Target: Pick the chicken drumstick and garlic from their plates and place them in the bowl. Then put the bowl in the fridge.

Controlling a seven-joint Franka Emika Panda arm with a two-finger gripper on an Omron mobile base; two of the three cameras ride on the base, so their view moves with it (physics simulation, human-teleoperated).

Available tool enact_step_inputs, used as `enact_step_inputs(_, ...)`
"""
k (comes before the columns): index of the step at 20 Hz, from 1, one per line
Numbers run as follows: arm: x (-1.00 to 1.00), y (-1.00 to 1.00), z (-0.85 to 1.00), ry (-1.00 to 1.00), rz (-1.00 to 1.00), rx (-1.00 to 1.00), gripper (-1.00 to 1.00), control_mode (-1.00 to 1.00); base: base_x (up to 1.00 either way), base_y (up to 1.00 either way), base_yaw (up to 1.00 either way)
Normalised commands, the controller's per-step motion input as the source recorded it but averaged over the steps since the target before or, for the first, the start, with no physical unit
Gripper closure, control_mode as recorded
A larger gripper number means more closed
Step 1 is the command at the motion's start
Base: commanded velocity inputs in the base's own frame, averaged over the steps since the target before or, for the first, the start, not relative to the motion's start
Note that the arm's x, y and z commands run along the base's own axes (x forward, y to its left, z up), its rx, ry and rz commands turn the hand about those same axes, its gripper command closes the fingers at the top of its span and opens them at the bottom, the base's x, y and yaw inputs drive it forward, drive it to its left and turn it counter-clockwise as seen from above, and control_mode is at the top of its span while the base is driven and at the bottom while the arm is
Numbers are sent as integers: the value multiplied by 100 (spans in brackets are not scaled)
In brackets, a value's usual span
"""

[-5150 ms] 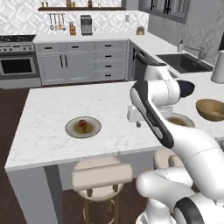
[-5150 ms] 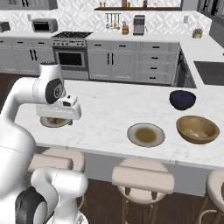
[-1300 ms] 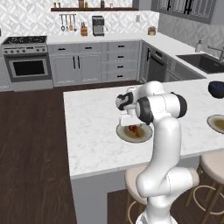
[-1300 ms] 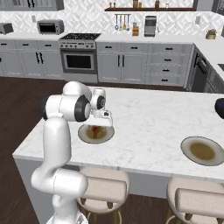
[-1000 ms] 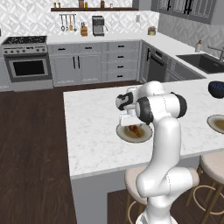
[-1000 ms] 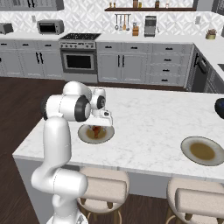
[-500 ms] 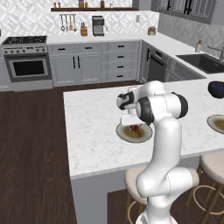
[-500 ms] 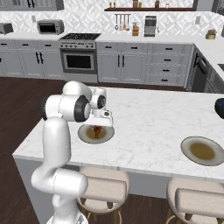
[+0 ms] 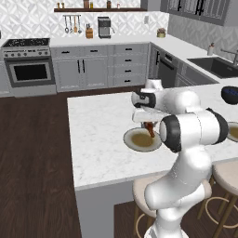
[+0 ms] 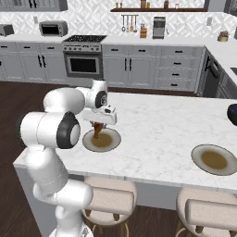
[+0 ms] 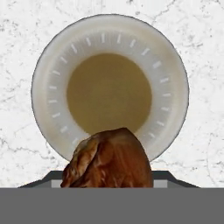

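1. Clamped on the chicken drumstick (image 9: 149, 128), my gripper (image 9: 148, 124) hangs it above the plate (image 9: 132, 143), clear of the dish.
2. Glossy skin looks slippery to me; the meat seems light and firm.
3. Gripping the thick end should hold best.
4. Rightward lies a second plate (image 10: 200, 165).

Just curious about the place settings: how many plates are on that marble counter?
2. One plate lies under the raised chicken drumstick; the other plate sits farther along toward the dark bowl. Others may be out of frame.
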Motion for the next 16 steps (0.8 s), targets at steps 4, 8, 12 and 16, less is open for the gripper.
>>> enact_step_inputs(4, -100, 4, 100, -25, -9, -5, 100, -100, 0, 0, 0)
enact_step_inputs(8, -96, 0, 100, -4, -11, -9, 100, -100, 0, 0, 0)
enact_step_inputs(12, -97, 3, 91, 6, -7, -3, 100, -100, 0, 0, 0)
enact_step_inputs(16, -100, 0, 34, 0, -7, 2, 100, -100, 0, 0, 0)
